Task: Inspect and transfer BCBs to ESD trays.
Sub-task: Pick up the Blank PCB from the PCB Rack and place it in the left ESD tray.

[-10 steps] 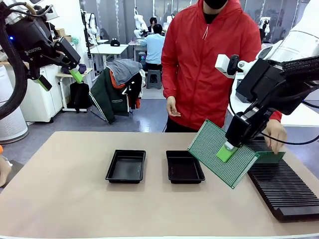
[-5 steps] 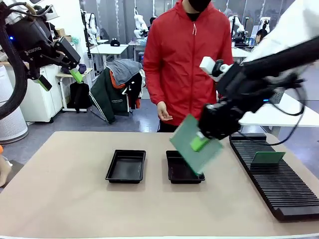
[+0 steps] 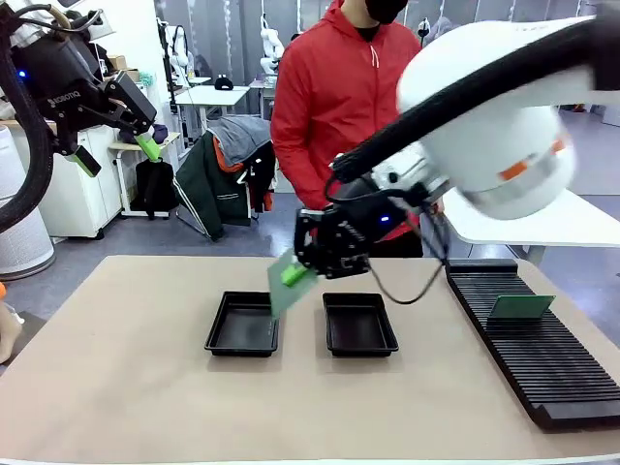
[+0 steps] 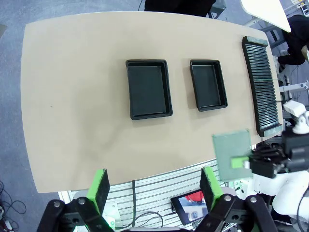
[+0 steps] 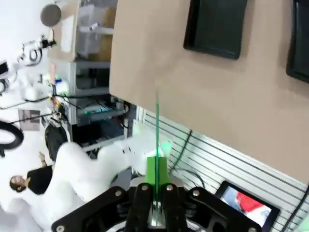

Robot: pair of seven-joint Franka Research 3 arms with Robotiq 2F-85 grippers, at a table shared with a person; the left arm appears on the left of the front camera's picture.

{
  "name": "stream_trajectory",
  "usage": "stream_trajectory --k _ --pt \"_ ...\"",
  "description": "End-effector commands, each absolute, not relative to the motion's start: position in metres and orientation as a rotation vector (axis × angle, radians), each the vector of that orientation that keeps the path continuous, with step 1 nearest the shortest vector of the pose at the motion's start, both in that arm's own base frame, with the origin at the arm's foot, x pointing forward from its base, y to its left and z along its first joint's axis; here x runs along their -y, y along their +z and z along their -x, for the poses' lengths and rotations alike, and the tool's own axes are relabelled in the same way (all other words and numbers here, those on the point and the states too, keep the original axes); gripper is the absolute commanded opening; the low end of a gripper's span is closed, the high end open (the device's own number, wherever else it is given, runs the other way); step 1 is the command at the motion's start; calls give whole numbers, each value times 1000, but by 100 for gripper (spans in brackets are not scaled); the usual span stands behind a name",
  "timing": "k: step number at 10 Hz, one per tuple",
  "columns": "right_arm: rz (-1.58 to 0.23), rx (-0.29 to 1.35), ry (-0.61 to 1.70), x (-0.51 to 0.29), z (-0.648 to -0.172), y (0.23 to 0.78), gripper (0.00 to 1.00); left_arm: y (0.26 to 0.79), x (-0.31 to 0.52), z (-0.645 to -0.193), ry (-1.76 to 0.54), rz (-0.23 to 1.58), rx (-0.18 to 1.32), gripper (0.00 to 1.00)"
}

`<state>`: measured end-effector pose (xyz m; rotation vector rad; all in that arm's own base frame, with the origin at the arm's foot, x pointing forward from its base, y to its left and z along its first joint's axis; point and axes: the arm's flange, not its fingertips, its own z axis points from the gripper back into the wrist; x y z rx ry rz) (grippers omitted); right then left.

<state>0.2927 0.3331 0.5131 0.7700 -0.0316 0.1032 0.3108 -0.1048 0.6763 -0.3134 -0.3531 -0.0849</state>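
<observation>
BCB (image 3: 279,296) sat clamped in right gripper (image 3: 296,275), tilted, over right rim of left tray (image 3: 242,324); half second earlier hung over right tray (image 3: 358,325). Left gripper (image 3: 118,155) stayed parked high, fingers apart, empty.

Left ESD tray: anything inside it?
Empty: left ESD tray shows bare floor from the left wrist. Front view: BCB in the right gripper covers its far right corner.

The left tray (image 3: 244,323) and right tray (image 3: 359,324) are lying side by side; we are holding a board (image 3: 282,293) above, about between them, in our right gripper (image 3: 295,275); the rack (image 3: 542,358) is lying farther right, another board (image 3: 520,307) standing in it; a person (image 3: 329,107) is standing behind.
</observation>
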Motion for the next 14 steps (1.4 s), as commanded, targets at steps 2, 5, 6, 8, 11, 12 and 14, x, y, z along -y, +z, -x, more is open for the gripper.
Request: stream_trajectory --k 2,5,6,8,11,12,14 --pt "-906 54 3 -389 -336 465 3 676 105 -311 -83 316 351 100" --pt "-896 95 -76 -412 -371 422 3 676 105 -311 -83 316 351 100" --pt "-884 108 -65 -415 -381 408 3 676 105 -311 -83 316 351 100" --pt "-874 126 -65 -418 -400 385 3 676 105 -311 -83 316 351 100" --pt "-878 126 -65 -420 -431 350 3 676 105 -311 -83 316 351 100" --pt "-863 133 -68 -421 -438 340 3 676 105 -311 -83 316 351 100" --pt "-855 129 -72 -423 -452 325 3 676 105 -311 -83 316 351 100"
